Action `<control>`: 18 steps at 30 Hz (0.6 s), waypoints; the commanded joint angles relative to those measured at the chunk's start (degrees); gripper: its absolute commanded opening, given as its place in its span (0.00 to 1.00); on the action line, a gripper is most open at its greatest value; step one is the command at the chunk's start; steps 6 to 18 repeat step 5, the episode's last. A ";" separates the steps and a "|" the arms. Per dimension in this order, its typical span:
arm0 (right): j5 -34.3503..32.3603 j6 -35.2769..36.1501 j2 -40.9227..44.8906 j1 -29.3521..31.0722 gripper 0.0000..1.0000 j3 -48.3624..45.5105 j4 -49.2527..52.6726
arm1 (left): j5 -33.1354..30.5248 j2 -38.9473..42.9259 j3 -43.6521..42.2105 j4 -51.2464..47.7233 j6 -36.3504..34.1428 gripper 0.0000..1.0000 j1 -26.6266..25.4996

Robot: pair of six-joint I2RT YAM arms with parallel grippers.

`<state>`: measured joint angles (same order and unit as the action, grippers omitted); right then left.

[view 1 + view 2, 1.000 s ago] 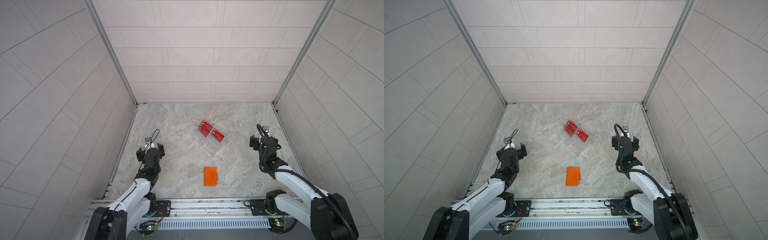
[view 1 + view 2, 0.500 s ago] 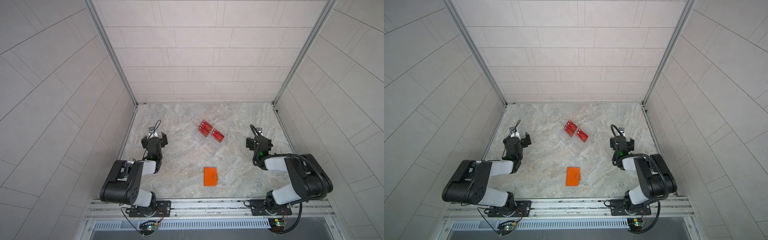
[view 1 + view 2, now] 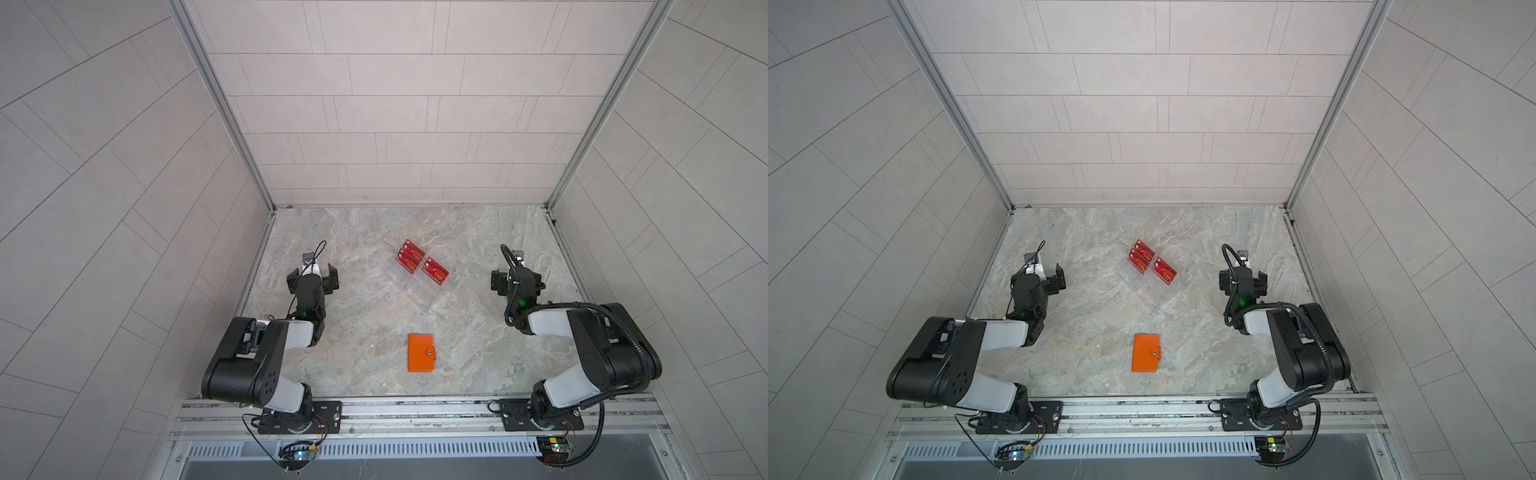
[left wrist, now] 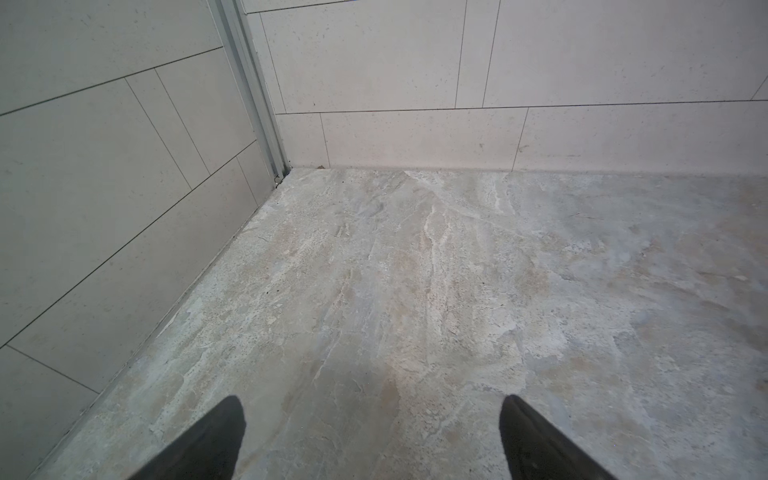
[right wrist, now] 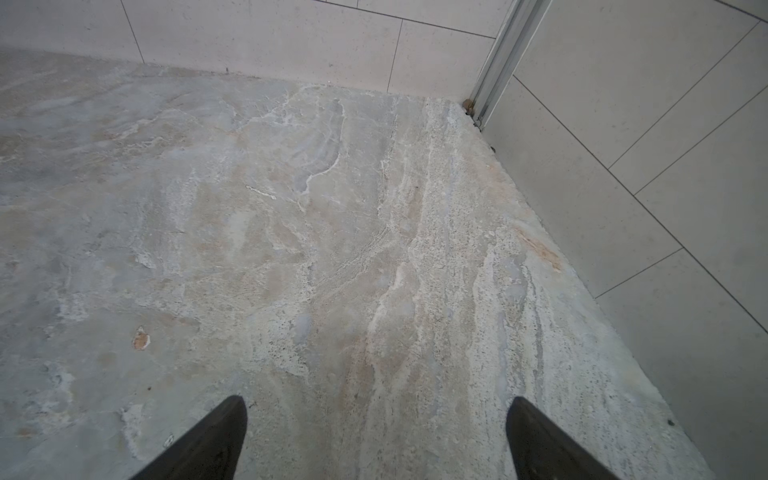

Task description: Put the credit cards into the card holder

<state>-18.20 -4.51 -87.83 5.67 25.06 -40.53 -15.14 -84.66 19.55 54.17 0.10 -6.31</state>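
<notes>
black-and-white arms (image 3: pixel 286 334), looped black cables (image 3: pixel 633 341), green lights (image 3: pixel 305 312), black hands (image 3: pixel 312 274)

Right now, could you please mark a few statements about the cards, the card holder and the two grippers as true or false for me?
1. The card holder lies closed on the table. True.
2. The left gripper is shut on a red card. False: it is open and empty, over bare table near the left wall.
3. The red credit cards sit farther from the arm bases than the card holder. True.
4. The right gripper touches the card holder. False: it is open and well apart from it, near the right wall.
5. Neither wrist view shows a card. True.
</notes>
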 commanded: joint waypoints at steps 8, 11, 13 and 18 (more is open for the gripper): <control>0.00 0.42 0.60 -0.16 1.00 0.25 -0.69 | 2.92 0.64 0.73 0.93 -0.71 1.00 0.43; 0.00 0.42 0.60 -0.16 1.00 0.25 -0.69 | 2.92 0.64 0.73 0.93 -0.71 1.00 0.43; 0.00 0.42 0.60 -0.16 1.00 0.25 -0.69 | 2.92 0.64 0.73 0.93 -0.71 1.00 0.43; 0.00 0.42 0.60 -0.16 1.00 0.25 -0.69 | 2.92 0.64 0.73 0.93 -0.71 1.00 0.43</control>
